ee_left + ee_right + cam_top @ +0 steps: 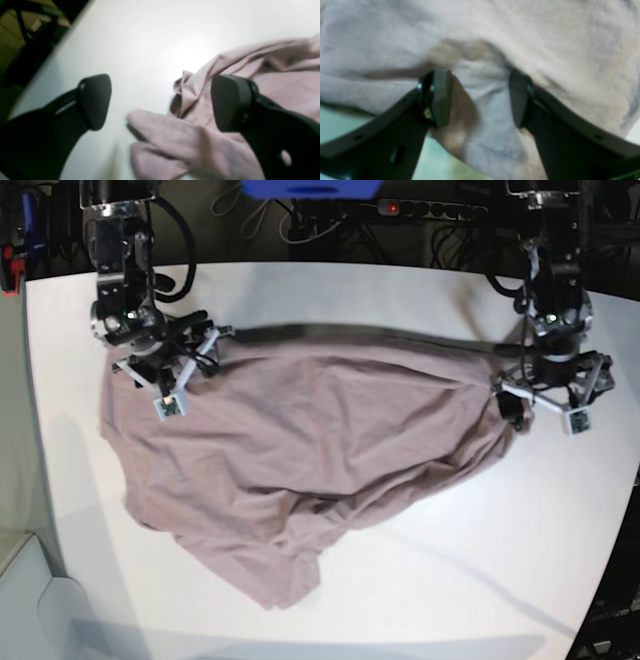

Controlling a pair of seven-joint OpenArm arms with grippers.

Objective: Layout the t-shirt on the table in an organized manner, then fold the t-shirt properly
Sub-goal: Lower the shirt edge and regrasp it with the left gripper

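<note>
Pink shirt (300, 460) spread crumpled on tabletop (400, 300) between both hands: fold between right hand's open fingers; edge just under left hand (160, 102), fingers wide apart, empty.

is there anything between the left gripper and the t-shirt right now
Nothing visible stands between them. The left gripper hangs open at the t-shirt edge, one pad over bare table and one over pink cloth, with only a loose fold lying below the gap.
</note>
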